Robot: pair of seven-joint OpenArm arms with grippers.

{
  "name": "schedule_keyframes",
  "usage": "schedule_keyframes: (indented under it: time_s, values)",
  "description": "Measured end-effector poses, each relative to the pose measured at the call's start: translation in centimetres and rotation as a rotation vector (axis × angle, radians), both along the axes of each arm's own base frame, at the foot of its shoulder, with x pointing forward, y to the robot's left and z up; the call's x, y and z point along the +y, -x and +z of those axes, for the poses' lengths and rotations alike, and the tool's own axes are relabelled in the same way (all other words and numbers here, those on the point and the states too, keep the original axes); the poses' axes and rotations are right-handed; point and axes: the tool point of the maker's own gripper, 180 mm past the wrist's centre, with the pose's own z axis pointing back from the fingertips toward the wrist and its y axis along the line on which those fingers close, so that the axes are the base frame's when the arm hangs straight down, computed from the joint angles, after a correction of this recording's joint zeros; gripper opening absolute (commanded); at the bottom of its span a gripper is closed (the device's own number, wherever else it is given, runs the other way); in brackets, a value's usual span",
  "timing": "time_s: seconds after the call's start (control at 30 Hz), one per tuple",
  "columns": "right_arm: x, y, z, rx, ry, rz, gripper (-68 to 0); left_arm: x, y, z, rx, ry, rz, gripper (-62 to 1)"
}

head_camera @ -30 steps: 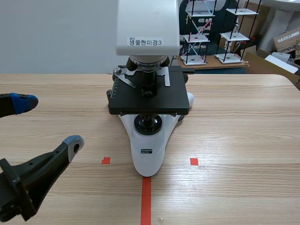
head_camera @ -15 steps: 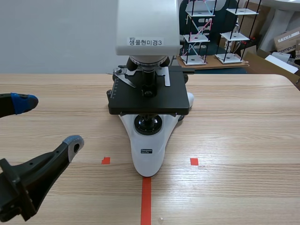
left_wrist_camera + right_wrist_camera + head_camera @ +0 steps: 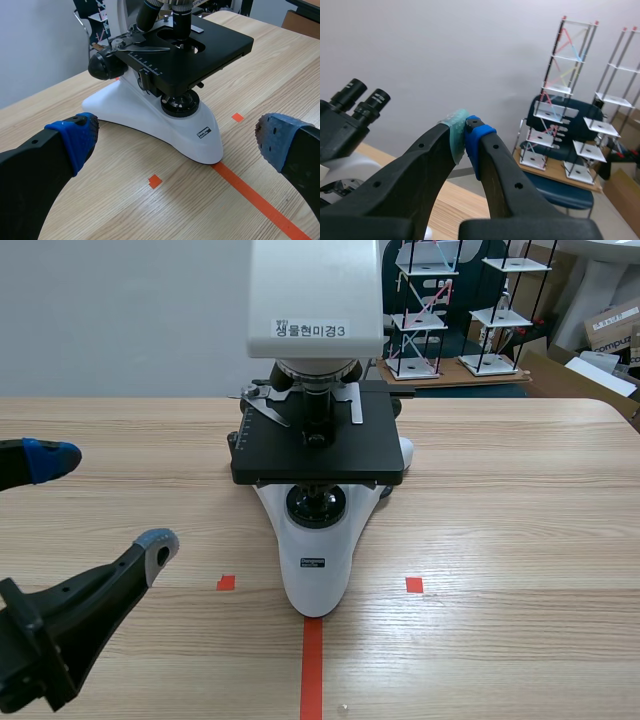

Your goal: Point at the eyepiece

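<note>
A white microscope (image 3: 316, 310) with a black stage (image 3: 318, 450) stands mid-table; its head runs out of the scene view's top, hiding the eyepieces there. In the right wrist view the two black eyepieces (image 3: 362, 102) show beside my right gripper (image 3: 466, 134), which is raised and shut on nothing, its pads touching. My left gripper (image 3: 100, 502) is open at the table's left, level with the microscope's base (image 3: 165, 125), which lies ahead of its fingers (image 3: 75, 137) in the left wrist view.
Orange-red tape marks lie on the wooden table (image 3: 500, 520) in front of the microscope. Behind the table stand a blue chair (image 3: 560, 150), white wire shelf models (image 3: 555, 120) and cardboard boxes (image 3: 610, 330).
</note>
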Motion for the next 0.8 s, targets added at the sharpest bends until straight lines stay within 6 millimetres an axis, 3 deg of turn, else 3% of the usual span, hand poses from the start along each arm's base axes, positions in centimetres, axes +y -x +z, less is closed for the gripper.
schedule_keyframes:
  time_s: [0.2, 0.4, 0.57, 0.8]
  values:
    - [2.8, -1.9, 0.7, -0.041, 0.036, 0.063, -66.9, 0.0, 0.0, 0.0, 0.000, 0.000, 0.000, 1.4]
    - [4.6, -4.9, -2.3, 0.041, -0.043, 0.095, -66.9, 0.0, 0.0, 0.0, 0.000, 0.000, 0.000, 1.4]
    - [7.5, -6.6, -4.6, 0.099, -0.034, 0.131, -66.9, 0.0, 0.0, 0.0, 0.000, 0.000, 0.000, 1.4]
    - [9.5, -8.4, -5.2, 0.118, -0.021, 0.168, -66.9, 0.0, 0.0, 0.0, 0.000, 0.000, 0.000, 1.4]
